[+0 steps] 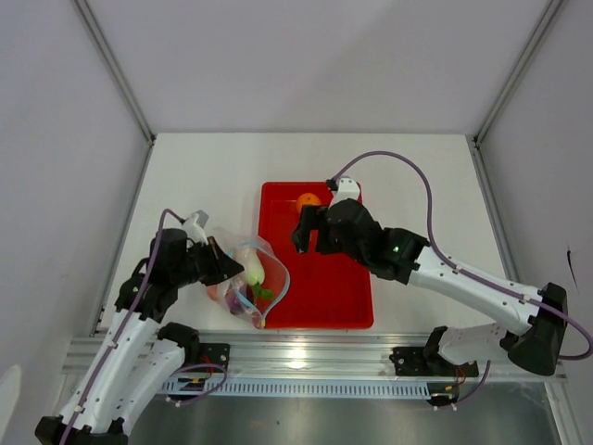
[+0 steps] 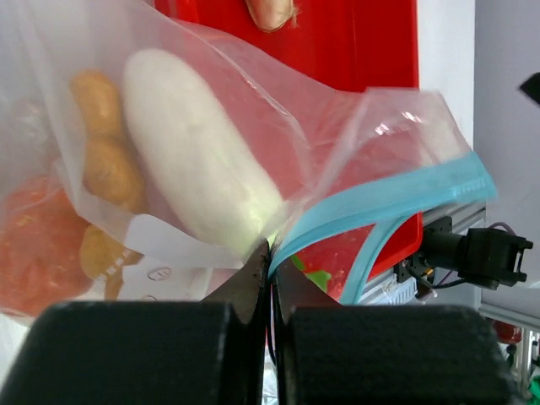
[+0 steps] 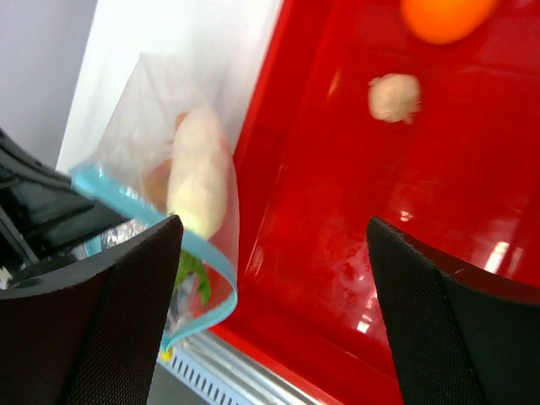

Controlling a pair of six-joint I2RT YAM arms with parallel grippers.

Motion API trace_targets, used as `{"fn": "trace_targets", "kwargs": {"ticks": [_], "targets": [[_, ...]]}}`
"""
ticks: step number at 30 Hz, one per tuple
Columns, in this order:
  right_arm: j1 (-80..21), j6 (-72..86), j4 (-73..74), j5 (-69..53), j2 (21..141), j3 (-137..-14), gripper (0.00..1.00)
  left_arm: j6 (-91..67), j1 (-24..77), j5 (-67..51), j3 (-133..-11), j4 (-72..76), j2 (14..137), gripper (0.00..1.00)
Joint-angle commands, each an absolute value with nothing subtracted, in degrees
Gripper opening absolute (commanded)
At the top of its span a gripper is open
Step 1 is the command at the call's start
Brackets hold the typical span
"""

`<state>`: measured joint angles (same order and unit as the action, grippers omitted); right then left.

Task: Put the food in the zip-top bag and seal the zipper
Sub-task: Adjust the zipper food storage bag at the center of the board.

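The zip-top bag lies at the red tray's left edge, mouth open toward the tray. My left gripper is shut on its blue zipper strip, as the left wrist view shows. Inside the bag are the white radish, yellow ginger and orange pumpkin. The orange and garlic lie in the tray's far part. My right gripper is open and empty above the tray, right of the bag's mouth.
The metal rail runs along the table's near edge just below the tray and bag. White table surface lies behind the bag and tray. The right arm's purple cable arcs over the back right.
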<state>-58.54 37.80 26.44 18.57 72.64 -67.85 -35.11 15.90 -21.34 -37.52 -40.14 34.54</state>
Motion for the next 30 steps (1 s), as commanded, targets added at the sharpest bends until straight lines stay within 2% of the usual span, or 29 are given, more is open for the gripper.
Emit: {"fn": "trace_targets", "kwargs": {"ticks": [1, 16, 21, 22, 23, 25, 30], "targets": [[-59.1, 35.7, 19.3, 10.1, 73.3, -67.0, 0.89, -35.6, 16.0, -21.4, -40.2, -37.6, 30.9, 0.01], [-67.1, 36.9, 15.3, 6.2, 79.9, -64.1, 0.71, -36.2, 16.0, -22.2, -42.5, -38.9, 29.9, 0.0], [-67.1, 35.9, 14.2, 4.9, 86.1, -65.9, 0.45, -36.1, 16.0, -22.1, -43.8, -40.2, 29.1, 0.01], [-67.1, 35.8, 14.3, 4.7, 86.9, -66.5, 0.37, -36.0, 16.0, -22.1, -44.6, -40.4, 28.9, 0.01], [-67.1, 35.4, 14.8, 4.4, 87.5, -67.8, 0.21, -35.9, 16.0, -22.1, -45.0, -41.1, 28.7, 0.01], [-67.1, 35.0, 15.3, 4.0, 88.8, -69.2, 0.02, -35.8, 16.0, -21.7, -46.0, -41.6, 28.4, 0.0], [-68.8, 31.5, 18.0, 5.5, 87.1, -75.8, 0.0, -34.4, 16.0, -20.0, -50.2, -44.4, 27.2, 0.0]]}}
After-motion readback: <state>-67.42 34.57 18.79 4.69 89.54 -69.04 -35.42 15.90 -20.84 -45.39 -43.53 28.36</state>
